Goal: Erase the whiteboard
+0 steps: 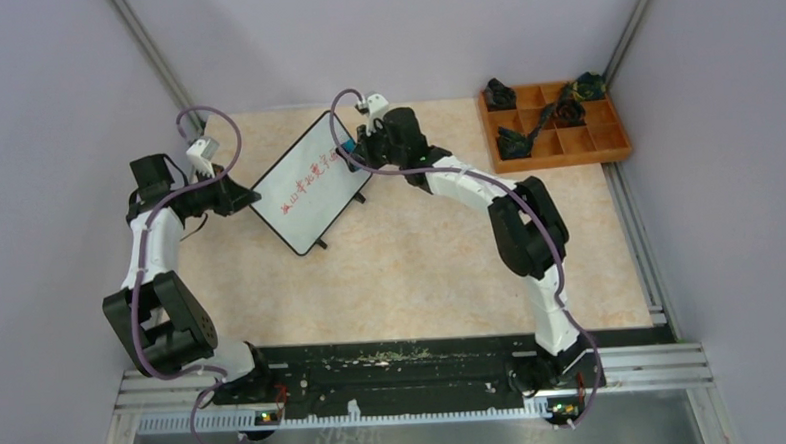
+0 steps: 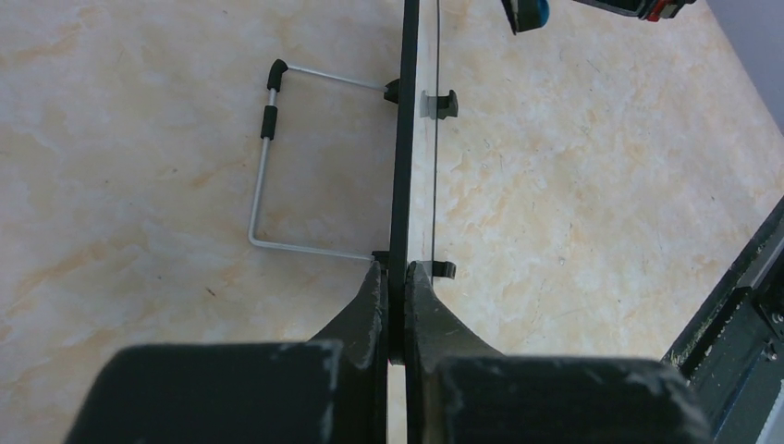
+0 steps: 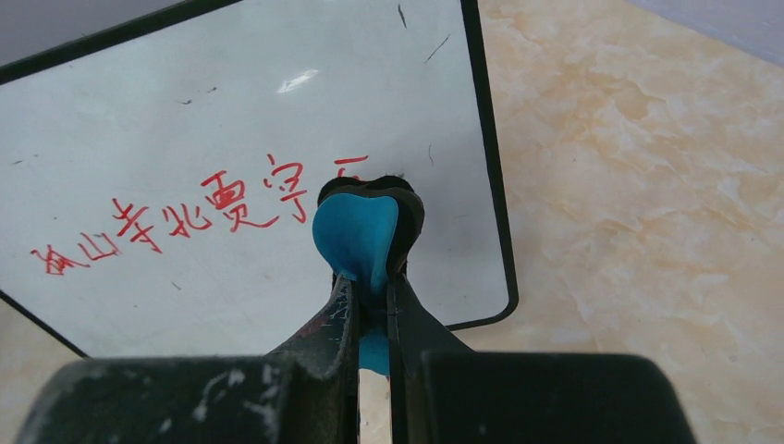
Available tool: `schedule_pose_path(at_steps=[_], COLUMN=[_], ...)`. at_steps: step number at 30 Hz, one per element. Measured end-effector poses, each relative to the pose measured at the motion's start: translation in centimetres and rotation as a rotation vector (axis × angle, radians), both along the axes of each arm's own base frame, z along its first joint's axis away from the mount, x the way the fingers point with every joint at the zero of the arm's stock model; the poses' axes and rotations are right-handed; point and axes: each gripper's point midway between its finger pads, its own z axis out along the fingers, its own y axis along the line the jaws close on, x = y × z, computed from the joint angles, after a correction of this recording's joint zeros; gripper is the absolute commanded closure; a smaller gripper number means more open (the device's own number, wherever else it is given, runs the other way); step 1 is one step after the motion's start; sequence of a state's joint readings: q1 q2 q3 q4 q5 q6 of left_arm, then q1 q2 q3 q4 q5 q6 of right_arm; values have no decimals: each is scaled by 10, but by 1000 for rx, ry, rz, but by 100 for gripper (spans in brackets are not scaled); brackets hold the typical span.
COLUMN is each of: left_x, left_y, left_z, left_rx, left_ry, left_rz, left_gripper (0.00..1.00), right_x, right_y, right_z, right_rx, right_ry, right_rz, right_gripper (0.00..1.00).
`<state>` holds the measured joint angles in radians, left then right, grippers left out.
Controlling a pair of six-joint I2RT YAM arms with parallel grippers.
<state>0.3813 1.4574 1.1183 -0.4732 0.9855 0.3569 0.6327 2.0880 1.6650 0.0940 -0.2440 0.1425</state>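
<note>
L gripper (image 2: 396, 310) clamped on board (image 1: 312, 180) edge; R gripper (image 3: 372, 301) w/ eraser (image 3: 356, 236) at the writing (image 3: 176, 222).
L jaws nearly closed, pinching the frame. Board stands propped on table (image 1: 421, 271), left of centre, betw. both arms. R jaws narrow, gripping the blue eraser at the right end of the red line. To wipe well, prob.: keep L clamp firm, press the pad flat, sweep along the line w/ overlap. Count: 1 board, 1 eraser, 1 line of writing, 2 grippers, 1 tray (image 1: 606, 156) far right.

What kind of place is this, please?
Probably a robot test cell in a lab: plain walls enclose a table, two arms are bolted to its rail, with a whiteboard as prop.
</note>
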Motion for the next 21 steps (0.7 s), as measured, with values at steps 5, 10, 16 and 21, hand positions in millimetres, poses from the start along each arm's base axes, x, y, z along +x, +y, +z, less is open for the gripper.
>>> schedule_pose_path(at_steps=[5,10,16,21], left_x=[0,-1,-2,-3], left_y=[0,-1,-1,-1], left_z=[0,0,-1,-1], left_rx=[-1,-1,1,2], left_ry=[1,2,3,6], left_rz=[-2,-4,-7,-10], left_gripper=[100,100,100,100], right_x=[12,27,40,40], right_y=[5,8,11,23], right_z=[-16,-22,-13,2], right_rx=[-25,-31,-2,39], right_ry=[-33,-79,-142,-203], right_rz=[-19,-43,-88,-95], right_gripper=[100,100,100,100])
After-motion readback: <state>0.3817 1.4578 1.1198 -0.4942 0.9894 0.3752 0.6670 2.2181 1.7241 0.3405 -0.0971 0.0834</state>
